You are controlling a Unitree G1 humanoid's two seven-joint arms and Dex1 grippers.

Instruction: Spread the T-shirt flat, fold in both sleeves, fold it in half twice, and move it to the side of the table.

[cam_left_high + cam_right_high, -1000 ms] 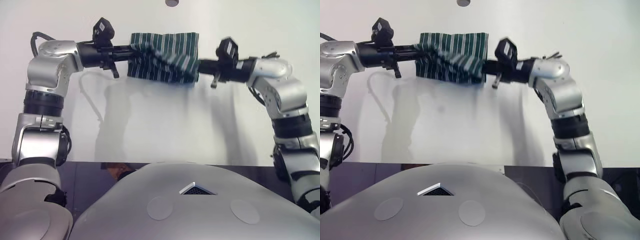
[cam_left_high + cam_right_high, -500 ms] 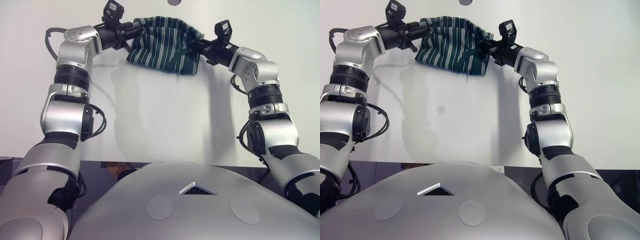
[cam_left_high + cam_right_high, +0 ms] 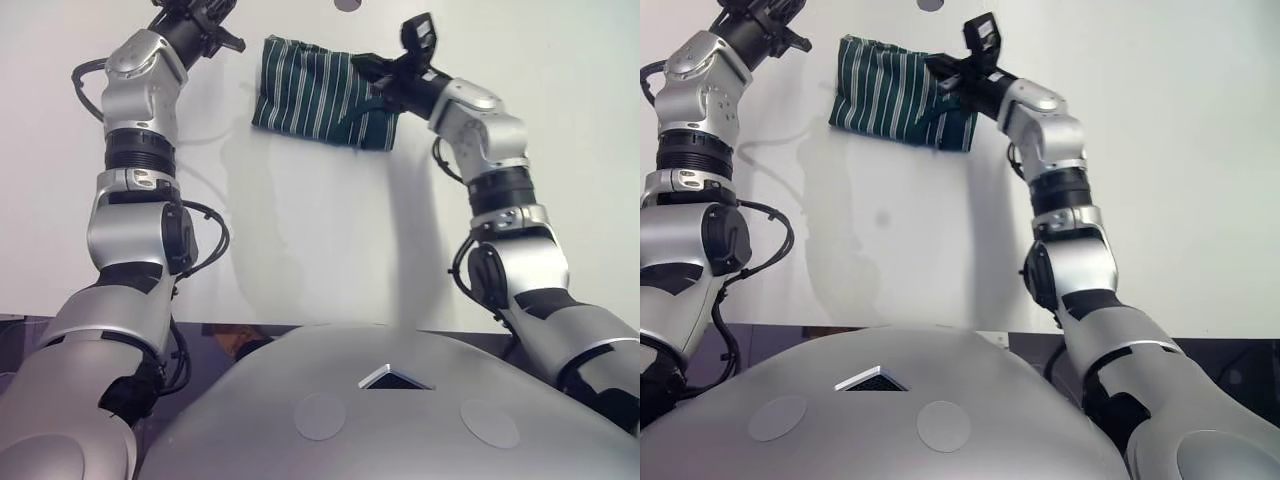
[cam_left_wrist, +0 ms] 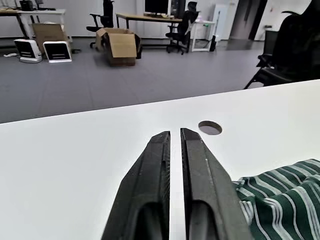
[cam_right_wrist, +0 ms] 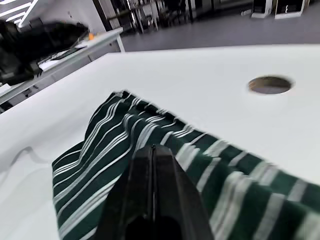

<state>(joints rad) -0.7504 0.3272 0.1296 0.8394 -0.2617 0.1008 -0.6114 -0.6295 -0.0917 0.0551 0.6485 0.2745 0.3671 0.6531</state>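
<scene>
1. Two arms are seen in the left eye view, stretched toward the far part of the white table (image 3: 320,260). The T-shirt (image 3: 320,95), dark green with pale stripes, is laid there as a folded, roughly rectangular bundle, just short of a round hole (image 3: 345,4) in the tabletop. The left gripper (image 3: 200,15) is held up near the view's upper edge, to the left of the T-shirt and apart from it. The right gripper (image 3: 360,63) is placed over the bundle's right upper part.

2. From the right eye view the same layout is given. The bundle's right edge is partly covered by the right arm, and the cloth is seen resting on the table.

3. In the left wrist view the left gripper's fingers (image 4: 155,165) are drawn close together, with a thin slit left between them and no cloth clamped there. White tabletop is seen beyond the tips, with the hole just past them. A striped corner of the T-shirt is shown beside the fingers, not touched by them. Cardboard boxes (image 4: 120,46) are seen on the floor of the room behind.

4. In the right wrist view the right gripper's fingers (image 5: 167,175) are pressed tight together. Their tip is set over the striped cloth; whether the cloth is touched or pinched cannot be told. The hole is seen farther off.
</scene>
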